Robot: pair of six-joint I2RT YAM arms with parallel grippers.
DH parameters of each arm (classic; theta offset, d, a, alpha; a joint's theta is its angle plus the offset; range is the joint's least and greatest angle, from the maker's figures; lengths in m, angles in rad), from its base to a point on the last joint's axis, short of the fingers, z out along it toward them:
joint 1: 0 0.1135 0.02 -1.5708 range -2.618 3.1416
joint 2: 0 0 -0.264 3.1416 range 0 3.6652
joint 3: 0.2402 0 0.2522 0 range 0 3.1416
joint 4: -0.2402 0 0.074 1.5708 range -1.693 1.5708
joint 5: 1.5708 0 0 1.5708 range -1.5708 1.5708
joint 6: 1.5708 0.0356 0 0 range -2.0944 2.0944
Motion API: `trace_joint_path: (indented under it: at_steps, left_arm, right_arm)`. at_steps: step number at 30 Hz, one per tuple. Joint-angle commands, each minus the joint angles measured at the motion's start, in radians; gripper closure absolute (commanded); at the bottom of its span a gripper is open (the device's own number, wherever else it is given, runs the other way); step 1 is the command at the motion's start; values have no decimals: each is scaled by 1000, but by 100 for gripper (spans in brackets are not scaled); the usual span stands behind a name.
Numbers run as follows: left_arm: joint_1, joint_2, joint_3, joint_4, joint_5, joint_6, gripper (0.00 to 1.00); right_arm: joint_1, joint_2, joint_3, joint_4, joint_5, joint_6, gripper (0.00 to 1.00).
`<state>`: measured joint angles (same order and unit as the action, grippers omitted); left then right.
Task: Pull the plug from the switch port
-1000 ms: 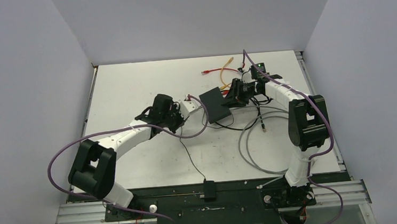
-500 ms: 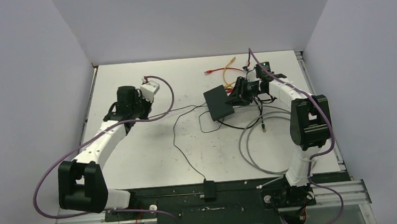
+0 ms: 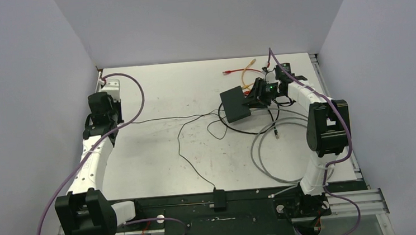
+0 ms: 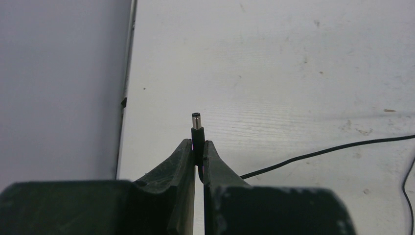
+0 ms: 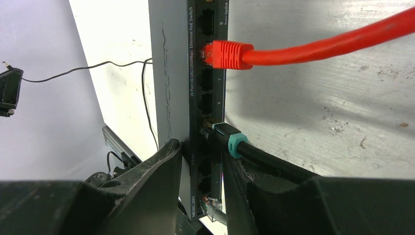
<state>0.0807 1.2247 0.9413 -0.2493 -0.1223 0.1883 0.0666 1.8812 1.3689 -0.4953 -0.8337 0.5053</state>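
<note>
Black barrel plug point(image 4: 196, 128): pinched in the closed left gripper point(image 4: 197, 148), now carried from beside the switch point(image 3: 234, 105) to the table point(image 3: 153, 88)'s far-left edge, wire point(image 3: 155, 120) trailing. The right gripper point(image 5: 200, 155) clamps the switch's ported edge. Extraction apparently complete.

— Where is the plug?
— The small black barrel plug point(image 4: 196, 128) with a metal tip is out of the switch. It is pinched upright in the left gripper point(image 4: 196, 146), above the far left of the table point(image 3: 153, 93).
— And the switch?
— The flat matte-black switch point(image 3: 235, 105) lies just right of the table's centre. Its port row faces right, and this edge is clamped by the right gripper point(image 5: 201, 149).
</note>
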Motion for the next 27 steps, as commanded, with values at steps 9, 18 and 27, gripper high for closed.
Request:
trace_joint_path:
  at_steps: [9,18,27]
  left_arm:
    - [17,-21,19,2,-300,-55,100]
    - [15,-19,4,19,-215,-111,25]
    - [13,2,47,13,-91,-180,4]
  right_arm:
    - [-14,-82,61,36,-57,-5,95]
    - [-12,-85,48,43,-64,-3,95]
    - [-9,-82,41,55,-73,6,95]
